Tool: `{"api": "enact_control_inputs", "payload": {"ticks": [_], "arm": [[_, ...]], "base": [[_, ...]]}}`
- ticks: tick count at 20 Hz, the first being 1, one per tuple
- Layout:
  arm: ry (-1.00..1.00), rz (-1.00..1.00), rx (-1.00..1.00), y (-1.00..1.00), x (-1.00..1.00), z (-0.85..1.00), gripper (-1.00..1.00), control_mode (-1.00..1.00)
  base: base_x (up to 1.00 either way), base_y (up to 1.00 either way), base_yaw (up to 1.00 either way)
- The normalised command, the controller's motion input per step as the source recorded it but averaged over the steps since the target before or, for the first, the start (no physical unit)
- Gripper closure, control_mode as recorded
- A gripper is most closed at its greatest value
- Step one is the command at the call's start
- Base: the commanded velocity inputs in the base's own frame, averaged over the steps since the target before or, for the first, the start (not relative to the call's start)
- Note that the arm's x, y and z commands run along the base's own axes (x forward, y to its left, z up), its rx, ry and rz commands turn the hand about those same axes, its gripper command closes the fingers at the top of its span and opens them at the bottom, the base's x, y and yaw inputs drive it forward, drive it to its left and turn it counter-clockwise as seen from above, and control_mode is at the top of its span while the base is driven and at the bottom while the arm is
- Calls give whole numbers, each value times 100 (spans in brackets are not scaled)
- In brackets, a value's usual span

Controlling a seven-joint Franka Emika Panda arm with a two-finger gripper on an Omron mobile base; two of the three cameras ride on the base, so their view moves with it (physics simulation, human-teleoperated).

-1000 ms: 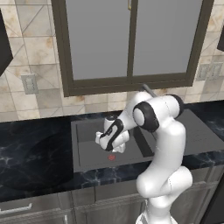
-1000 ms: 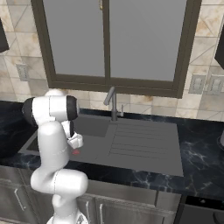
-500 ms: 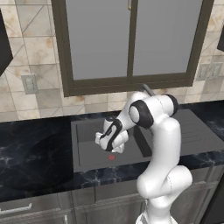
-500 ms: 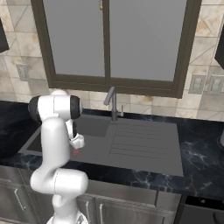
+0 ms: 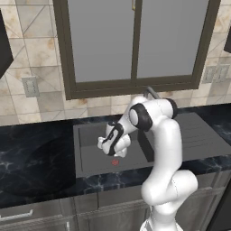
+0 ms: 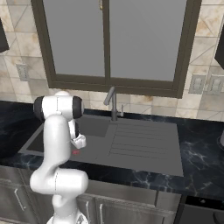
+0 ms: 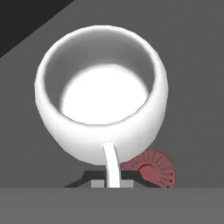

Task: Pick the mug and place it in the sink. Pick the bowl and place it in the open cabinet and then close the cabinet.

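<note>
The small white mug (image 7: 101, 105) hangs low inside the dark grey sink (image 5: 90, 135), just beside the red drain mark (image 7: 153, 168). My gripper (image 7: 111, 181) is shut on the mug's thin white handle, which runs down between the dark fingertips. From the left base view the gripper (image 5: 113, 143) points down into the basin with the mug (image 5: 120, 150) under it, above the drain mark (image 5: 115, 161). The right base view has the mug (image 6: 79, 141) beside my arm, over the sink (image 6: 94, 127). A dark upper cabinet (image 5: 3, 49) corner sits at top left. The bowl is out of view.
A curved faucet (image 6: 112, 103) stands behind the basin, under the large window. The ridged drainboard (image 6: 140, 140) lies to the basin's right. Black marble counter (image 5: 31, 153) spreads on both sides. A pale rounded edge (image 6: 222, 139) peeks in at the far right of the counter.
The arm's elbow has drifted slightly sideways. The gripper stays shut on the mug, low over the drain mark.
</note>
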Motion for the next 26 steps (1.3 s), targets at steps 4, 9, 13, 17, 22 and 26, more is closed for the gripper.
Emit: {"api": "enact_control_inputs", "payload": {"ticks": [4, 9, 13, 17, 22, 26], "arm": [[0, 0, 0, 0, 26, -21, 100, -100], [0, 0, 0, 0, 24, -24, 100, -100], [0, 0, 0, 0, 21, -25, 100, -100], [1, 0, 0, 3, 19, -25, -100, -100], [0, 0, 0, 0, 1, 8, -100, -100], [0, 0, 0, -11, -5, 20, -100, -100]], "base": [[0, 0, 0], [0, 0, 0], [0, 0, 0], [0, 0, 0], [0, 0, 0], [0, 0, 0]]}}
